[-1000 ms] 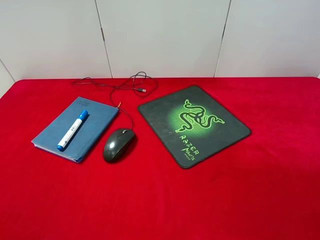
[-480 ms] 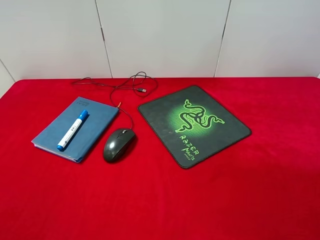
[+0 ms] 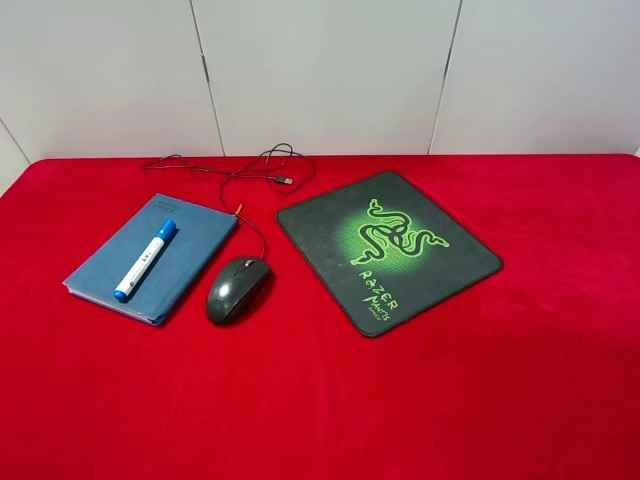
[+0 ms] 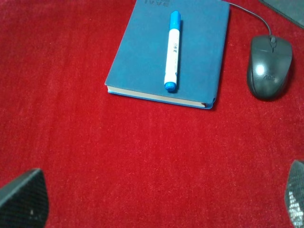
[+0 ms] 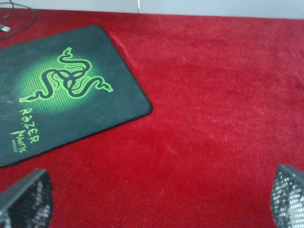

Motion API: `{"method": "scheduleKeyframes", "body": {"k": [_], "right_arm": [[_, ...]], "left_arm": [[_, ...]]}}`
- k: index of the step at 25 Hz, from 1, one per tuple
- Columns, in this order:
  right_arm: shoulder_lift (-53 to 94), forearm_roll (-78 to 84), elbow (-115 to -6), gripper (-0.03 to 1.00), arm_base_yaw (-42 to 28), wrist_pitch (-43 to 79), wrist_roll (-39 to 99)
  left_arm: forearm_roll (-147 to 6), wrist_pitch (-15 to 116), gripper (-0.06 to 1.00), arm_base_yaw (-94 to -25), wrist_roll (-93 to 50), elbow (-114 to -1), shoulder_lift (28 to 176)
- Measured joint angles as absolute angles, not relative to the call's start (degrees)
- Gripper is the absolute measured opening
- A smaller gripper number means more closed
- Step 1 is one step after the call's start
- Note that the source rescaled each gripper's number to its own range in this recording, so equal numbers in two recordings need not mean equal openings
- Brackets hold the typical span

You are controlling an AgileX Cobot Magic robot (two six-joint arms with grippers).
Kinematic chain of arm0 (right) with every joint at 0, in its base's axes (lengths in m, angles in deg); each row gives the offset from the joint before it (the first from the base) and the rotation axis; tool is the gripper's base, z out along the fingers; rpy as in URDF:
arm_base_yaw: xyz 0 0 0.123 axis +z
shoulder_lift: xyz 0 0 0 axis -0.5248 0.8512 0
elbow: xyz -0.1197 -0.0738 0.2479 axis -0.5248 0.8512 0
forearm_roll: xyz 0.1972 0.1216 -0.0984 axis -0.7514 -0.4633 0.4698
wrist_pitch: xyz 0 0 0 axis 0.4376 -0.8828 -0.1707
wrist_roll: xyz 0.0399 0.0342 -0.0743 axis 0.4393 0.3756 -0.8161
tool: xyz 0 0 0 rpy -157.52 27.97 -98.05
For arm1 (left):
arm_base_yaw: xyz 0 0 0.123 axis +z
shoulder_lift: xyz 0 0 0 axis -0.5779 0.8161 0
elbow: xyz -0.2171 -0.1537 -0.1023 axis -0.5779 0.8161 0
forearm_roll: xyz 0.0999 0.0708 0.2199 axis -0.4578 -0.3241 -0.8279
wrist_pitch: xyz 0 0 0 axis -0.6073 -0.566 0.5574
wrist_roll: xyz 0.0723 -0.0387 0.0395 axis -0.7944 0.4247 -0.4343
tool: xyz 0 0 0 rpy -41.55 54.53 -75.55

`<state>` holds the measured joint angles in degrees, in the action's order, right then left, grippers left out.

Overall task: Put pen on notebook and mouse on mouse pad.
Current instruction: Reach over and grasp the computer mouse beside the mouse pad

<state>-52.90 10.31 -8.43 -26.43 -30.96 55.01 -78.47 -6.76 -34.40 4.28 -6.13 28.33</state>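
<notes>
Left gripper (image 4: 159,199): the two dark, mesh-textured fingers (image 4: 23,199) show only at the edges of the left wrist view. They are spread wide and hold nothing, with bare red cloth (image 3: 450,400) between them.

Right gripper (image 5: 156,199): same condition. The fingers are set far apart, nothing is held, and only red cloth lies between them. Neither gripper appears in the exterior high view.

Ahead of the left gripper, well apart from it, lies the notebook (image 4: 142,57), closed and flat on the cloth, pale page edges facing the gripper.

The pen (image 4: 172,51) lies flat on the notebook cover, along its length and wholly within its edges, blue cap at the far end.

The mouse (image 4: 270,67) sits on the cloth just beside the notebook, between it and the mouse pad (image 3: 450,255). It is close to the pad's left corner and not on it.

The cable (image 4: 260,18) runs from the front of the mouse toward the back of the table, where it lies in loose loops. The USB plug (image 3: 285,181) rests on the cloth near the pad's left corner.

The mouse pad lies flat and turned at an angle, well ahead of the right gripper, with nothing on it. The green logo and lettering are legible.

White wall panels (image 3: 320,70) stand behind the table
</notes>
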Motion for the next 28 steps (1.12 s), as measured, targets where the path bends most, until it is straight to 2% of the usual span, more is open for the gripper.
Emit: {"method": "scheduleKeyframes", "body": {"k": [14, 19, 25, 28], "right_arm": [[-50.3, 10.6, -10.0, 1.0, -26.4, -30.9, 55.1], [-35.9, 9.8, -14.9, 1.0, -26.4, -29.2, 54.0], [-17.8, 5.0, -21.6, 1.0, -26.3, -23.3, 46.1], [-10.0, 3.6, -25.1, 1.0, -23.4, -22.0, 44.6]], "left_arm": [[-78.5, -6.8, 1.0, -34.4, 4.2, -6.1, 28.3], [-78.5, -6.8, 1.0, -34.4, 4.2, -6.1, 28.3], [-78.5, -6.8, 1.0, -34.4, 4.2, -6.1, 28.3], [-78.5, -6.8, 1.0, -34.4, 4.2, -6.1, 28.3]]}}
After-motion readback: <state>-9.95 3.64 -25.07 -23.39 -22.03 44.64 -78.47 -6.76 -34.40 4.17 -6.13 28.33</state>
